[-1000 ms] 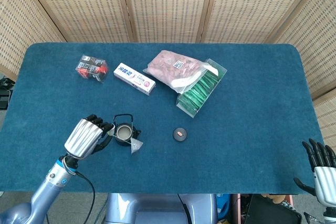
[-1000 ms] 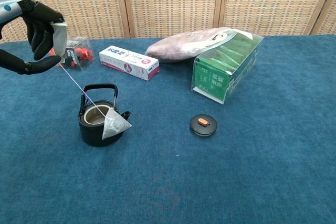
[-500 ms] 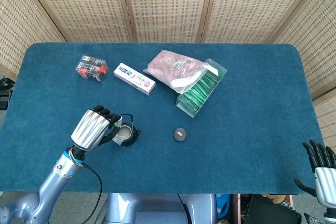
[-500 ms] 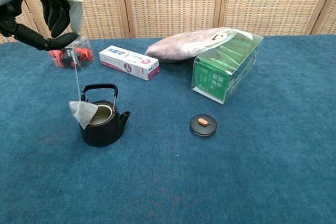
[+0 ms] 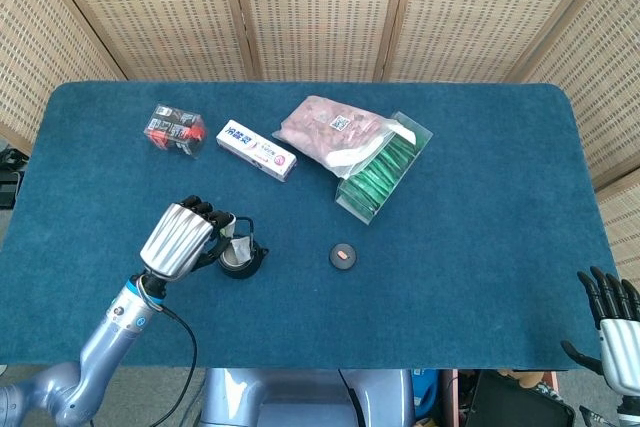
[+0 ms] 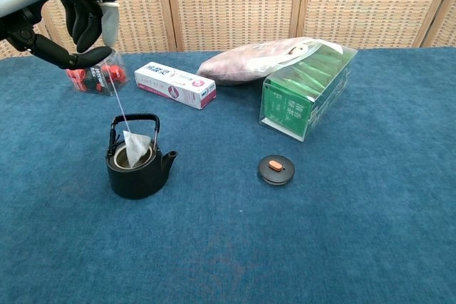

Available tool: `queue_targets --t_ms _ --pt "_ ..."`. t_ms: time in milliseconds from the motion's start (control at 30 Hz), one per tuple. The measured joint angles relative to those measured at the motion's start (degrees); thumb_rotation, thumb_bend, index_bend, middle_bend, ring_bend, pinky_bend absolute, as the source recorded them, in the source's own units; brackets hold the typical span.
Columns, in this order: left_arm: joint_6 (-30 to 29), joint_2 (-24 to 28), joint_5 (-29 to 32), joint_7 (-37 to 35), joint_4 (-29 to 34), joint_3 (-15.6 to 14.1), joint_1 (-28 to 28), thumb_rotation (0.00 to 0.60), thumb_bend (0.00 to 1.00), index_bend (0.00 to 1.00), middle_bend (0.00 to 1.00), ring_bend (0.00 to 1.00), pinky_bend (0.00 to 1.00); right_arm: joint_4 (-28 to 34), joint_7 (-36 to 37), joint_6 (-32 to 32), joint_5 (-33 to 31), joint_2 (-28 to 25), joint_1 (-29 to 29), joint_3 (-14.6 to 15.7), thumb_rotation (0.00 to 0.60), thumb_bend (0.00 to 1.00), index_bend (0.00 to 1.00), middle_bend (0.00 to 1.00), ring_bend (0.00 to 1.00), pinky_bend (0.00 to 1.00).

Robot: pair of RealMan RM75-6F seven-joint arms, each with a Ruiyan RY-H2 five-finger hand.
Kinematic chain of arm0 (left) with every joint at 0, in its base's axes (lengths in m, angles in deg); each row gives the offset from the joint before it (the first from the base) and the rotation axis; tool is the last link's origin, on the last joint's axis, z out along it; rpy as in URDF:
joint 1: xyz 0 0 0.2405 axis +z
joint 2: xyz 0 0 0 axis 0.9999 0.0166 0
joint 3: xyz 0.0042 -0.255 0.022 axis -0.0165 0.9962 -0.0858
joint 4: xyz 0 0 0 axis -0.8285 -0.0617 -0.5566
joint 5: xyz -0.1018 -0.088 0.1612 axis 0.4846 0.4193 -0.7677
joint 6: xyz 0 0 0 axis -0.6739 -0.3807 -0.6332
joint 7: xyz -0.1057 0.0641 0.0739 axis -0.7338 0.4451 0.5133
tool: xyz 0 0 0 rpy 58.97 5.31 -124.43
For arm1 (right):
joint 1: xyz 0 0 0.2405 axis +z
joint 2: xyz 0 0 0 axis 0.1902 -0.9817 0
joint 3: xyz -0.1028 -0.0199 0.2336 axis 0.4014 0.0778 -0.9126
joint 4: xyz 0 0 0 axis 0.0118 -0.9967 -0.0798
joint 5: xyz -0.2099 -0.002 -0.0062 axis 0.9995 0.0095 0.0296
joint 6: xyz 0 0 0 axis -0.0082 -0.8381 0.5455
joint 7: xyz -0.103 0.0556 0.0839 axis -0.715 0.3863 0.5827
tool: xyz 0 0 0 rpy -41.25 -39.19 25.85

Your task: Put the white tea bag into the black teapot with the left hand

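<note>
A white tea bag (image 6: 137, 147) hangs at the mouth of a black teapot (image 6: 136, 166) on a deep blue counter (image 6: 370, 211), below a left hand (image 6: 80, 23) with black fingers and a silver back. Nearby lie a black lid (image 6: 276, 169) with an orange knob, a white carton (image 6: 175, 85) with blue and pink print, a clear box (image 6: 308, 94) of green packets and a pinkish bag (image 6: 253, 57). Woven tan screens (image 6: 235, 5) framed in wood stand behind.

the blue table cover (image 6: 370, 233) looks like matt, napped cloth. the black round teapot (image 6: 135, 169) has a dull, cast-metal look, and the white tea bag (image 6: 137, 147) in its mouth is thin gauzy paper. the left hand (image 5: 180, 239) has a brushed silvery back with glossy black fingers (image 6: 75, 23). the clear green-filled box (image 6: 306, 90) is shiny plastic. the far screens (image 6: 235, 5) are woven cane in wood frames.
</note>
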Motion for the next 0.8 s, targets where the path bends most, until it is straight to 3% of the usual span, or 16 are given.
queue_targets --t_ms 400,800 --pt "0.5 0.3 1.2 0.4 -0.8 -1.9 0.8 0.6 0.57 0.66 0.72 0.6 0.51 0.1 -0.2 0.3 -0.1 -0.1 0.1 -0.1 0.6 0.07 0.09 0.12 0.0 0.08" --pt "-0.9 1.9 -1.2 -0.4 -2.7 -8.5 5.2 0.6 0.57 0.66 0.72 0.6 0.51 0.6 -0.7 0.8 -0.2 -0.2 0.4 -0.2 0.6 0.07 0.09 0.12 0.0 0.08"
